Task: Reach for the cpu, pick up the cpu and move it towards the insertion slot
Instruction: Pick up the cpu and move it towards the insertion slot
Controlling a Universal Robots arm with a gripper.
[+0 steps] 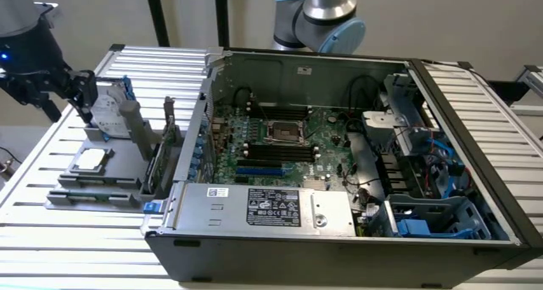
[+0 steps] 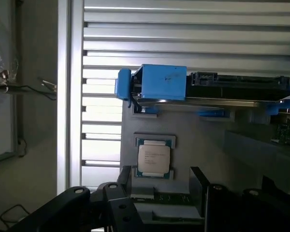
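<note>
The cpu [image 1: 91, 159] [image 2: 153, 159] lies flat, metal lid up, in a shallow seat on a grey holder [image 1: 119, 175] that rests on the slatted bench [image 1: 76, 239], at the exterior view's left of the open computer case [image 1: 339, 252]. Lines of dark print cross its lid, too small for me to read, and so is the white label [image 1: 273, 207] on the power supply. The chip looks near square, its edges parallel to the holder's. The gripper [image 1: 63, 102] [image 2: 162, 186] hangs near the holder, clear of the chip, its fingers [image 2: 198, 186] spread apart and holding nothing. An upright hard drive [image 1: 110, 109] [image 2: 232, 87] with blue rails stands on the same holder. The insertion slot [image 1: 284, 130] sits on the motherboard, well apart from the chip
</note>
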